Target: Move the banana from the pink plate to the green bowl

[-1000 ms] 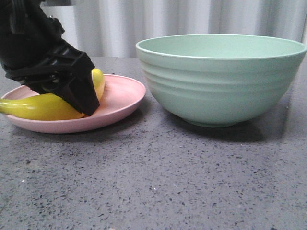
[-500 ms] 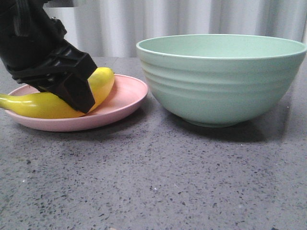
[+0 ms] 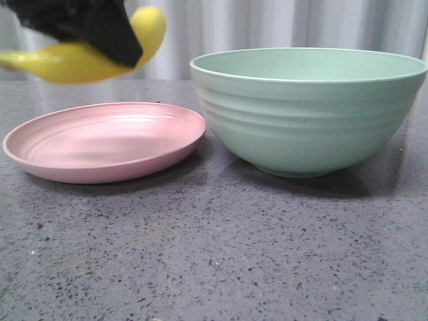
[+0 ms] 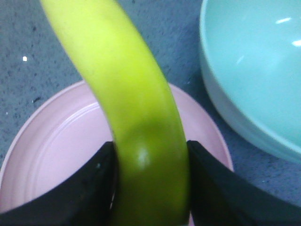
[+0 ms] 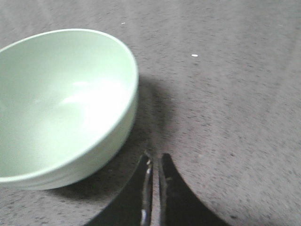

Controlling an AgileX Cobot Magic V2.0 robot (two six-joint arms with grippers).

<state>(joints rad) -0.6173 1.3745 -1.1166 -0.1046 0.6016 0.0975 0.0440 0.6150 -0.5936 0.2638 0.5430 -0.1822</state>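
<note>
My left tool [image 4: 150, 188] pinches the glossy banana [image 4: 136, 117] above the pink plate [image 3: 107, 144]; it could slip before the green bowl [image 3: 311, 114].

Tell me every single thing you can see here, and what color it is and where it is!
banana: one, bright yellow, up in the air above the plate, pinched by the left gripper
pink plate: one, pale pink, on the table at the left, nothing on it
green bowl: one, pale mint green, on the table right of the plate, nothing visible inside
table: one, dark grey with speckles, under everything
curtain: pale grey-white, behind the table
left gripper: one, black, a finger on each side of the banana
right gripper: one, black, fingers nearly together, holding nothing, above the table near the bowl
</note>
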